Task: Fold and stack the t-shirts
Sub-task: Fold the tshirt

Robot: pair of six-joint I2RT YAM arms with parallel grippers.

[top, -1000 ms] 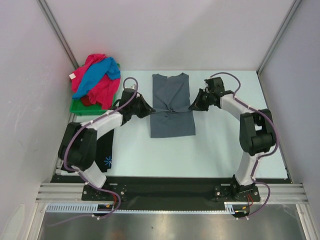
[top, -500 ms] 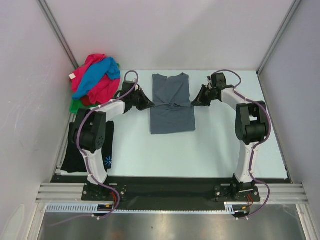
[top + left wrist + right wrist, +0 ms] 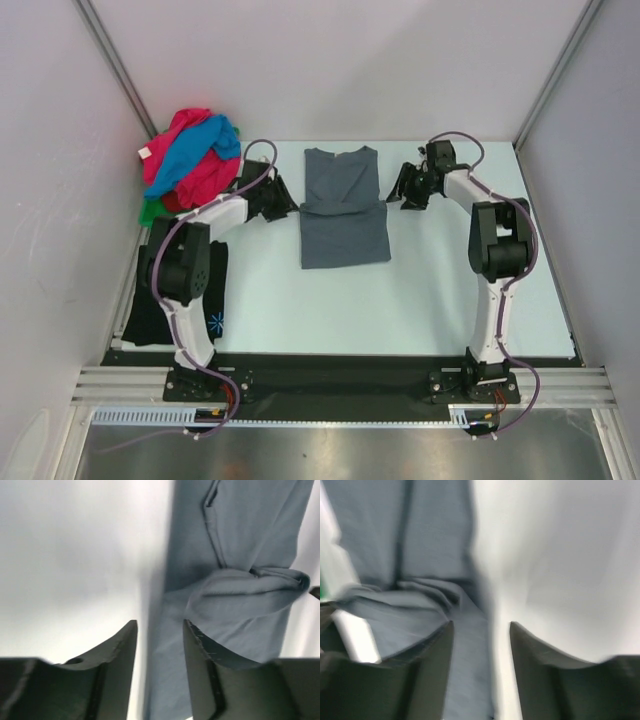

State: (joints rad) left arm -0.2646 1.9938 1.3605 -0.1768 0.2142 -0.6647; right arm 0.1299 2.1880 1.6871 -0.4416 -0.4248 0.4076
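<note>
Black t-shirt (image 3: pixel 150 305) lies flat at the table's (image 3: pixel 450 290) near-left edge, partly hidden by the left arm. Grey t-shirt (image 3: pixel 345 235) sits mid-table, long axis near-to-far, collar toward the far edge, fold ridge across its middle. Left gripper (image 3: pixel 159 625) is at its left side, right gripper (image 3: pixel 481 625) at its right side. Both are released with nothing between the fingers; a second ago both pinched the bunched middle. Pink and blue t-shirts (image 3: pixel 190 160) are heaped over the green tray (image 3: pixel 150 213) in the far-left corner. White tabletop, pale walls (image 3: pixel 350 70).
</note>
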